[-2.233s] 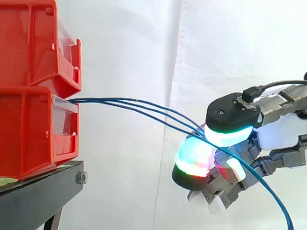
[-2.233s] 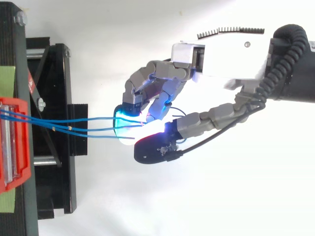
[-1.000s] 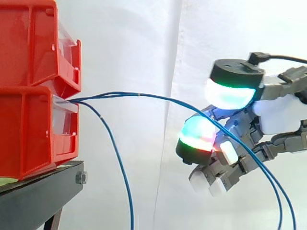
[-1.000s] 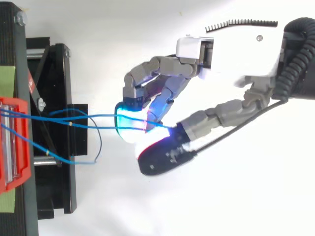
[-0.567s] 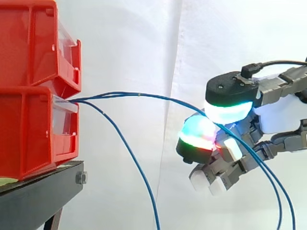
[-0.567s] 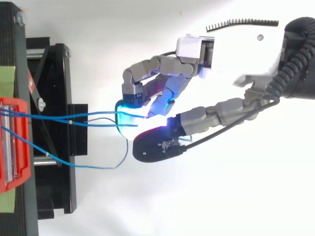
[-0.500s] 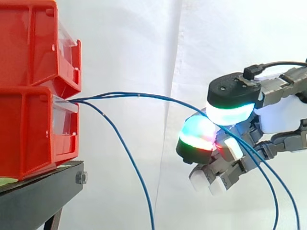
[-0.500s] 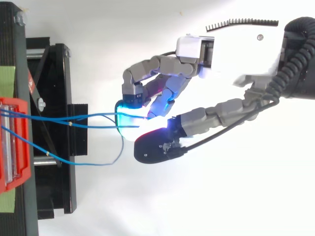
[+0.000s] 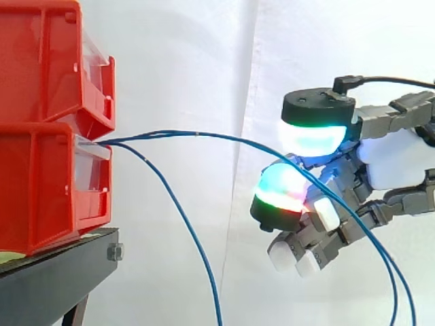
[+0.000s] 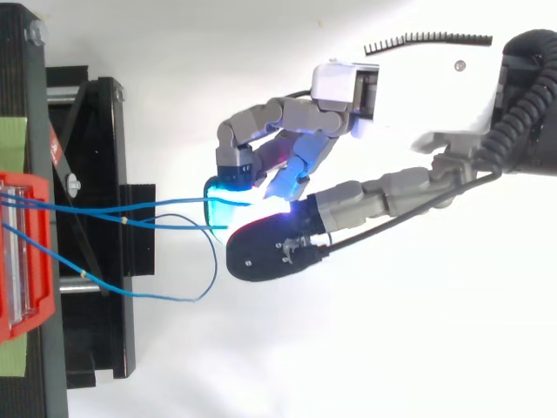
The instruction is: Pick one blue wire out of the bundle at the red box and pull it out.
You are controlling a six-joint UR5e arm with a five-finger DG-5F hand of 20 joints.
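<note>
1. Blue, thin and smooth-sheathed, two blue wires (image 9: pixel 224 138) arch out of the front lip of the lower red bin (image 9: pixel 41 183). They pass between the thumb pad (image 9: pixel 312 139) and a fingertip (image 9: pixel 279 193), then hang down on the wrist side of the fingers.
2. The hand (image 10: pixel 409 87) has its fingers curled with the thumb on top, closed on that pair. Its pads are thick rounded domes glowing cyan, green and red.
3. A third wire (image 9: pixel 187 231) leaves the same bin and sags free, short of the fingertips and dropping below them. From above it curls into a loose loop.
4. Facing the fingertips are glossy moulded bins, the upper bin (image 9: pixel 41 61) stacked on the lower, each with a clear front panel.
5. Beneath them is a black stand (image 9: pixel 54 278) with a bolt in its edge, and behind everything hangs a white curtain (image 9: pixel 190 54), softly creased.
</note>
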